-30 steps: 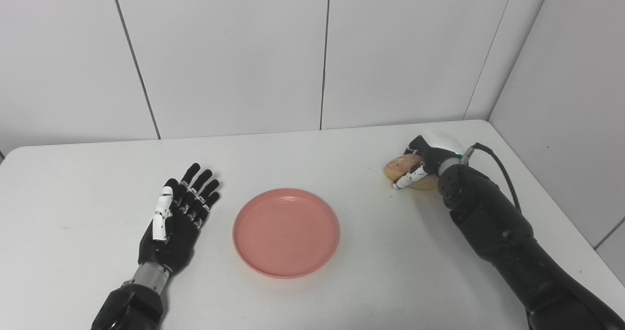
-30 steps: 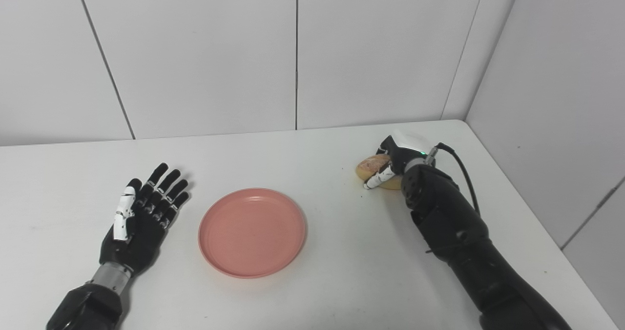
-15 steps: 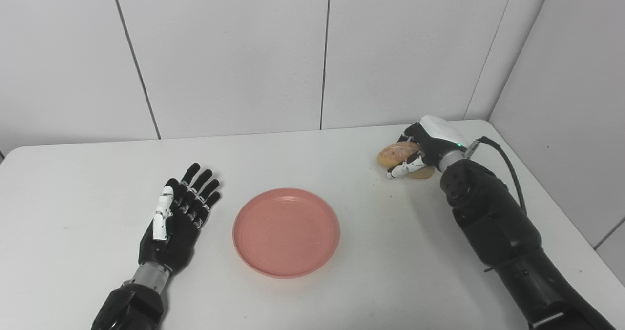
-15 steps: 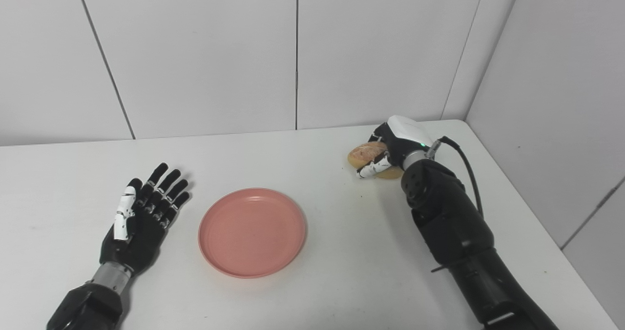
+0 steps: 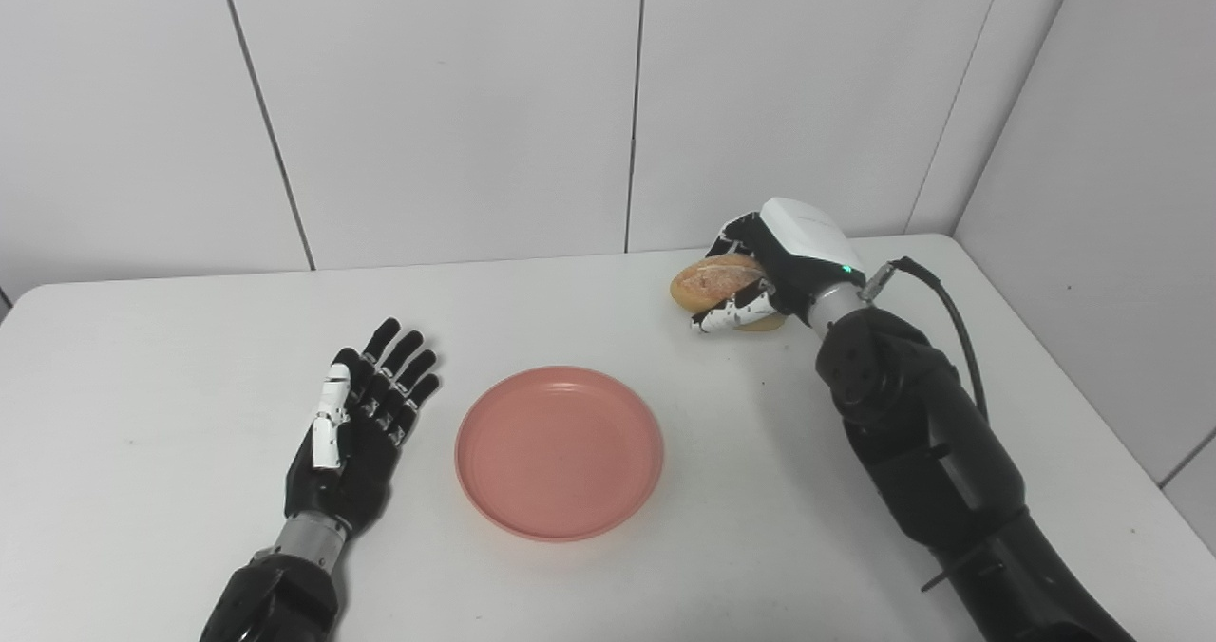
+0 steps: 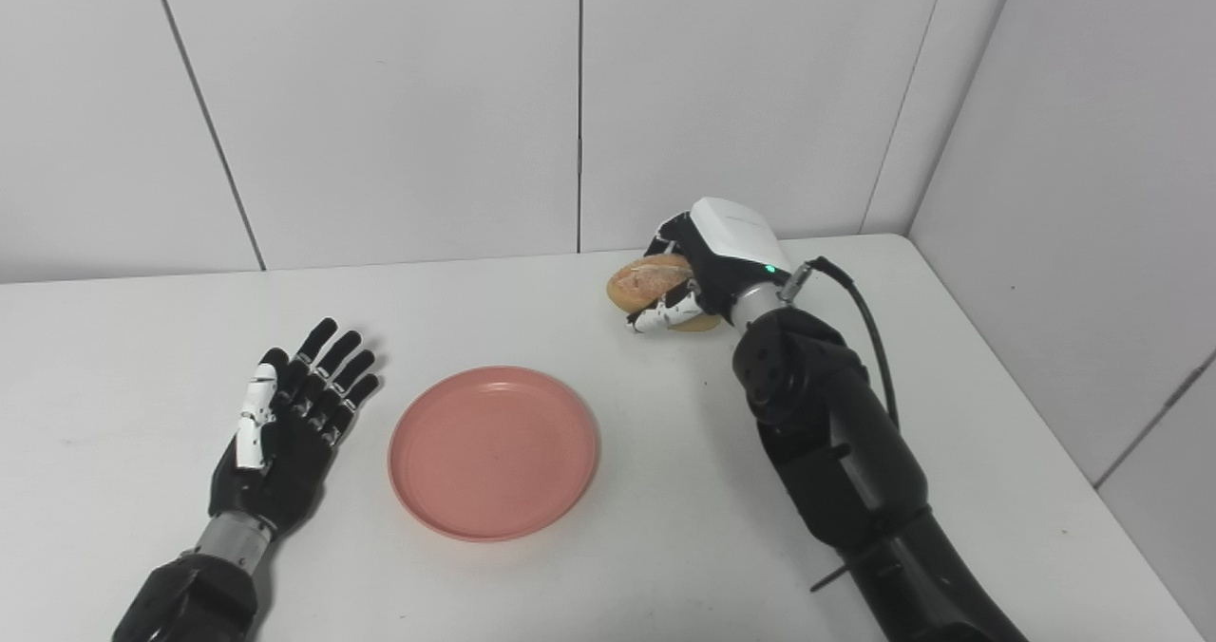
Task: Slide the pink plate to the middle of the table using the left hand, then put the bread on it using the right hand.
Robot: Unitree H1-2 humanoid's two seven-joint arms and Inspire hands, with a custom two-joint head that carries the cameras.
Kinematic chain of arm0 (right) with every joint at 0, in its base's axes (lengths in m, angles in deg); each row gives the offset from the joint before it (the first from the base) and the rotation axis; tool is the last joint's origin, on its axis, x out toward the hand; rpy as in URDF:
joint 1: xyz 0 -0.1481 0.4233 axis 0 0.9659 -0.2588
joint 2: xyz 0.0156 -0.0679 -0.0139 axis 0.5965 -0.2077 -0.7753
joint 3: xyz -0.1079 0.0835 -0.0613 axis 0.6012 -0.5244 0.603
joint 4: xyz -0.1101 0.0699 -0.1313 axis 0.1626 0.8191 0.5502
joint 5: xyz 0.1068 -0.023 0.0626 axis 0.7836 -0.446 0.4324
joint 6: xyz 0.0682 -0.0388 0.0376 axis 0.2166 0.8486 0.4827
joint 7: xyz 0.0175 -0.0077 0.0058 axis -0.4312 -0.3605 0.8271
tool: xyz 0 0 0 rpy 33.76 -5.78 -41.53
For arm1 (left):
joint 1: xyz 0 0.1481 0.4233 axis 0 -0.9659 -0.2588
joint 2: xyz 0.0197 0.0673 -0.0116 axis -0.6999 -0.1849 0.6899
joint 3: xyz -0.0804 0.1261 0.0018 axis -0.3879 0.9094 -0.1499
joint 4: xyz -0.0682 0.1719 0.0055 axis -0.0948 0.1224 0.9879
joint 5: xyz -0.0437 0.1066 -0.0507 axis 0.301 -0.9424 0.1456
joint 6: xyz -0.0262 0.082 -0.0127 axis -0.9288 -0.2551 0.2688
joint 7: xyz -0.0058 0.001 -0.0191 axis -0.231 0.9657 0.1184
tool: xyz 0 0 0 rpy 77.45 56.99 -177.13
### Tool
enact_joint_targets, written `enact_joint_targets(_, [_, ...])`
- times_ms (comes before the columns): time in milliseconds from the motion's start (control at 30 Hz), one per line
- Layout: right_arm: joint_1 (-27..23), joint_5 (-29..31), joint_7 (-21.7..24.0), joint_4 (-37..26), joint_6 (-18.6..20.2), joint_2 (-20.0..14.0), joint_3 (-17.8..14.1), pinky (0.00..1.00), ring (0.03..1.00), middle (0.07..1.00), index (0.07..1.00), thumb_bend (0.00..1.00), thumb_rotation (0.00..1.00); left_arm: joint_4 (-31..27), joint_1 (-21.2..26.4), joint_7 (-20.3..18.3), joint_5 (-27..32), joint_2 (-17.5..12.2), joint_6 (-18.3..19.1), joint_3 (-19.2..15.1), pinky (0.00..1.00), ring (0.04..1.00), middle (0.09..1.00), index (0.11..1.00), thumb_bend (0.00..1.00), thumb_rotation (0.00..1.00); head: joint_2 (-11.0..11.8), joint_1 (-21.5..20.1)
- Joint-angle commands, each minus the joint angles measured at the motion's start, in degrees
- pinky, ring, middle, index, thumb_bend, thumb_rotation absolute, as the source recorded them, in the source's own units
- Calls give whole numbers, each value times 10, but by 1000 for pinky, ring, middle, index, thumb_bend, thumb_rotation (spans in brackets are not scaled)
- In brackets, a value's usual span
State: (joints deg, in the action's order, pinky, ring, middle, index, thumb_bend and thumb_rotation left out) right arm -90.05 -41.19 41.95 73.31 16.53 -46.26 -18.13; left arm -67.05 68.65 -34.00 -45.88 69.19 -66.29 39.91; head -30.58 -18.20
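Note:
The pink plate (image 5: 559,452) lies flat near the middle of the white table (image 5: 142,547). My left hand (image 5: 359,424) rests palm-up on the table just left of the plate, open, fingers spread, not touching it. My right hand (image 5: 774,267) is shut on the bread (image 5: 708,279), a brown crusty roll, and holds it in the air above the table's far right part, up and to the right of the plate. Fingers wrap the roll from the far side and the thumb from the near side.
White wall panels stand behind the table and a wall closes off the right side (image 5: 1092,196). A black cable (image 5: 950,310) runs from my right wrist along the forearm. The table's right edge lies near my right arm.
My right hand has lifted the bread off the table and carried it up and to the left, toward the plate. The left hand and plate have stayed put; the view shifted slightly.

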Motion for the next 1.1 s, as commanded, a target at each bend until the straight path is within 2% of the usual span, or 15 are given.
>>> enact_joint_targets(0, [-28,-13,-2,-28,-1,4,3,256,322,400,481,498,145,3,-18,21,-15,8,24,6,938,915,922,917,359,1000,0,1])
enact_joint_targets(200, [-37,-36,9,-42,-2,48,35,289,353,428,487,496,147,-18,-23,36,-21,16,32,11,925,906,914,903,365,1000,-6,23])
enact_joint_targets(467, [-47,-33,1,-5,-24,89,87,295,365,440,487,499,145,-28,-25,47,-28,28,31,19,929,903,911,902,369,1000,-11,64])
enact_joint_targets(700, [-47,-22,2,28,-30,110,117,260,336,428,489,498,147,-34,-26,59,-38,38,30,22,912,899,906,892,373,1000,-17,91])
enact_joint_targets(900, [-41,-13,-9,48,-42,118,130,290,377,470,491,498,146,-40,-27,65,-42,43,34,25,928,904,909,899,373,1000,-22,104])
enact_joint_targets(1067, [-33,-19,-16,67,-46,119,148,293,373,459,491,499,146,-47,-27,70,-48,44,36,29,927,908,912,900,374,1000,-29,113])
